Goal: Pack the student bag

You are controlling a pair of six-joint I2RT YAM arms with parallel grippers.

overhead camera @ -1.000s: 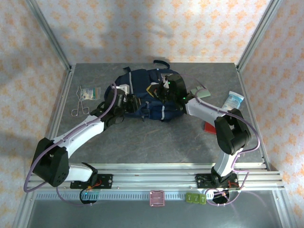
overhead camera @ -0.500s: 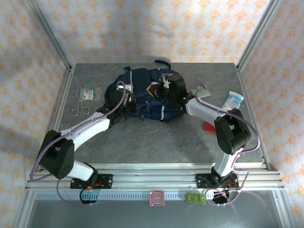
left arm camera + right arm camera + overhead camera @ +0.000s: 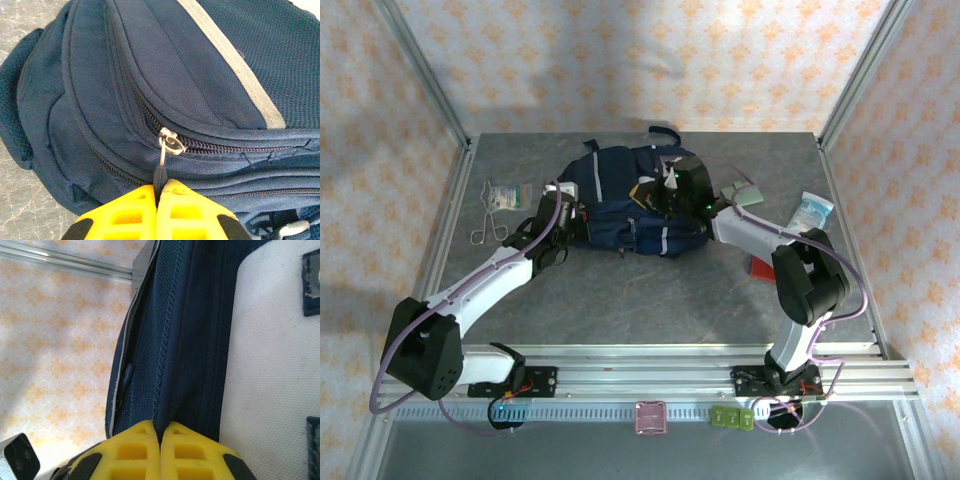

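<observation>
- Sprawling across the far middle of the grey mottled table (image 3: 650, 300) is the large navy fabric student bag (image 3: 620, 195).
- At the bag's left end, the left gripper (image 3: 157, 192) is clenched on a metal zipper pull (image 3: 161, 159).
- Toward the bag's right, the right gripper (image 3: 161, 430) pinches its navy fabric.

Hidden at 6 o'clock inside left gripper (image 3: 157, 189): lower end of zipper pull (image 3: 161, 167). Cut off at 12 and 3 o'clock: student bag (image 3: 200, 75). In top view, partly hidden behind right arm (image 3: 800, 280) at 4 o'clock: red item (image 3: 761, 268).
</observation>
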